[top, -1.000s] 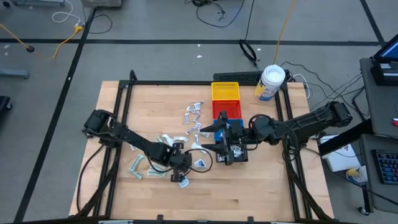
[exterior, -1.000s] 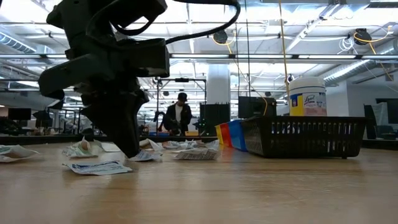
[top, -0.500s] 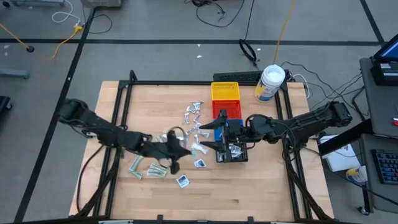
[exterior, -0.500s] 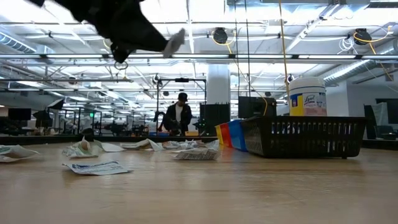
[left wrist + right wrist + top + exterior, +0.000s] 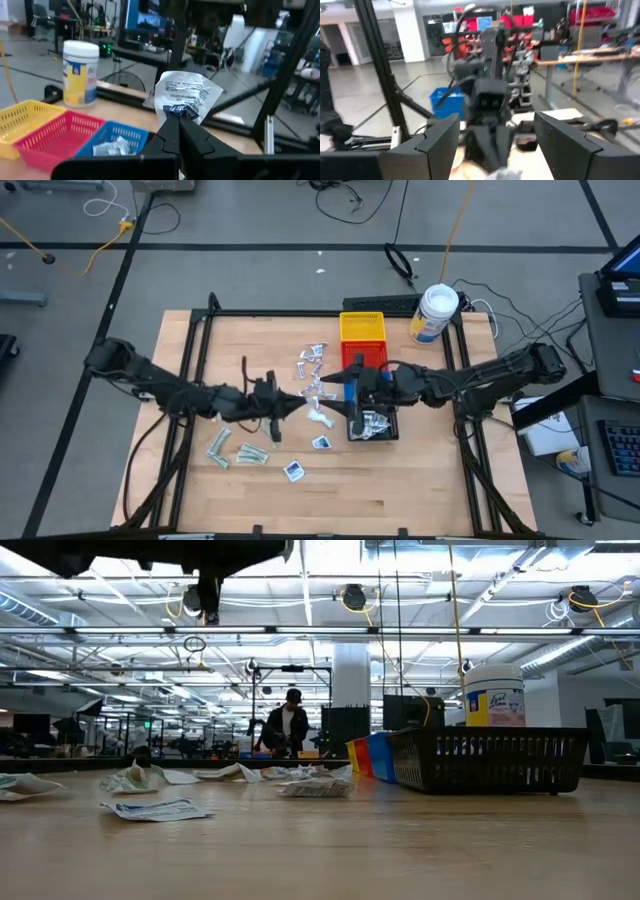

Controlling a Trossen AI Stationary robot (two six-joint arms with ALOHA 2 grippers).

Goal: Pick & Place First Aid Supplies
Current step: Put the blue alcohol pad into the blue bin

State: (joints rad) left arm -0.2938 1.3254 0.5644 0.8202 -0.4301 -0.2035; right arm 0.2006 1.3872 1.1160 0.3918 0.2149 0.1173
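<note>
On the left of the surface (image 5: 420,480) I see loose packets: pale green wrappers (image 5: 232,448) lying flat near the left arm, and a white square packet (image 5: 295,470) toward the near edge. My left gripper (image 5: 178,125) is lifted above the surface, just short of the middle, and its fingers (image 5: 165,137) are pinched tight on a crumpled white sachet (image 5: 186,95). The sachet stands up out of the fingertips, its long axis roughly in line with the fingers, pointing toward the bins.

Ahead of that gripper, in the left wrist view, the row of bins lies below and beyond the sachet: yellow bin (image 5: 25,116), red bin (image 5: 57,135), then blue bin (image 5: 112,140), which already holds a packet. The blue one is nearest the fingers, but I judge that the next step is to hand the sachet to my open right gripper.

More packets (image 5: 312,365) are scattered mid-surface, between the arms. To the right, my right gripper (image 5: 495,132) waits over the black bin (image 5: 372,423) with fingers spread wide and holding nothing, facing the left arm. The white jar (image 5: 436,312) stands at the far right corner.
</note>
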